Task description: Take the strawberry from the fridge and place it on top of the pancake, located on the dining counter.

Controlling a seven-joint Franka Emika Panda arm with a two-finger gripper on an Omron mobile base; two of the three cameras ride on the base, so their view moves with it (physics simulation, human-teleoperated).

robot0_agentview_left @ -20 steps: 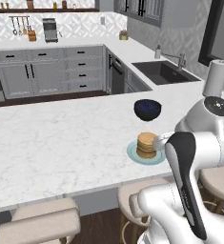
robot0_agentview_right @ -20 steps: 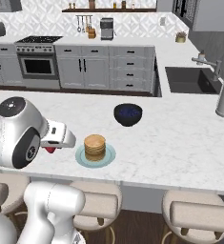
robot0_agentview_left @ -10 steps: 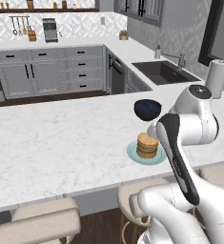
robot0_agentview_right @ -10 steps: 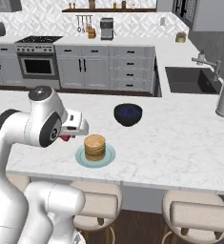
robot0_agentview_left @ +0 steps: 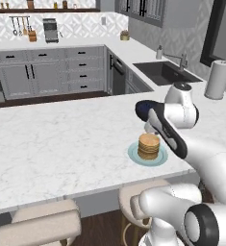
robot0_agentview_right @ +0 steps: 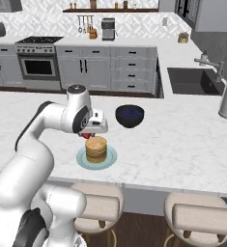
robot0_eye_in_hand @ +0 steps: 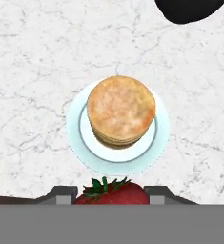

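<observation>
While we scan from the left of the right base view, we meet the arm first, reaching across the dining counter [robot0_agentview_right: 192, 144] with the gripper [robot0_agentview_right: 89, 134] hanging just above and to the left of the plate [robot0_agentview_right: 81, 158]. Its jaws are clenched on the strawberry [robot0_eye_in_hand: 111, 194], which in the hand view sits red and leafy between the two finger tips at the bottom edge; a speck of red also peeks out under the hand in the right base view. We judge the berry is carried high so that it can clear the stack before being lowered. Moving right, the pancake [robot0_eye_in_hand: 121, 109] rests in the middle of the plate, near the counter's front edge above the stools [robot0_agentview_right: 198, 217], which puts it within easy reach. The camera looks nearly straight down, yet the stack lies ahead of the berry, so we think a short shift forward is needed before release. Further right and back stands a dark bowl [robot0_agentview_right: 129, 116], apart from the plate.
</observation>
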